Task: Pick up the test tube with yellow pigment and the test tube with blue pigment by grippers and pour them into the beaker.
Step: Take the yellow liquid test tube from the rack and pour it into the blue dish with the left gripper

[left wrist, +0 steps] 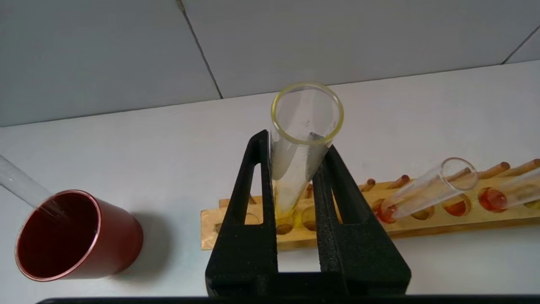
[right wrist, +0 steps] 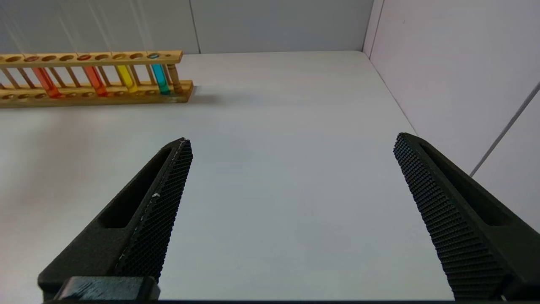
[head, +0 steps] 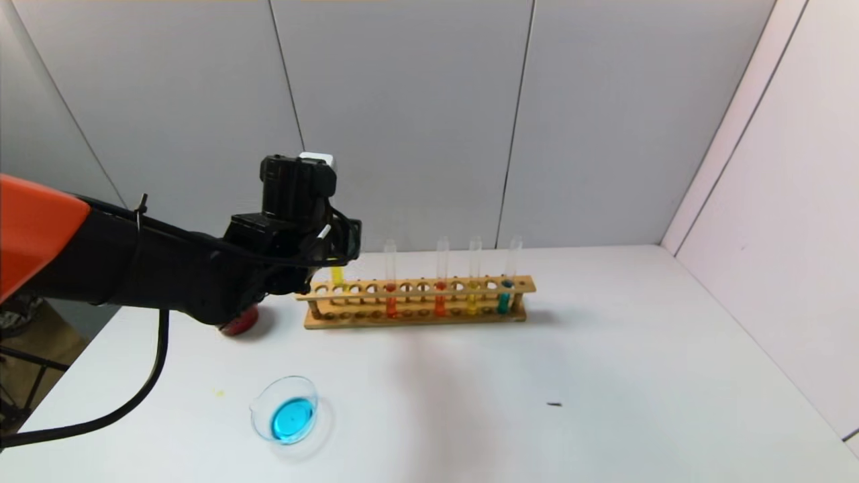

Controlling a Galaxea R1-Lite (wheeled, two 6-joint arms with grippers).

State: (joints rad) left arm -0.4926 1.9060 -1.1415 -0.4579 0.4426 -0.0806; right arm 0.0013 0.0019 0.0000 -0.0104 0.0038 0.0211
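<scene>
Left pincer is clamped on the yellow tube at the rack's left end; lift it straight (no tilting) before swinging toward the beaker, near the bench's front edge.

A wooden rack stands mid-frame holding two orange-red tubes; a dark red cup sits left, on a white table.

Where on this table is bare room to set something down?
Bare: right of the wooden rack to the side wall, and the front right of the beaker. Crowded: the rack's left end, with left gripper, yellow tube, red cup.
</scene>
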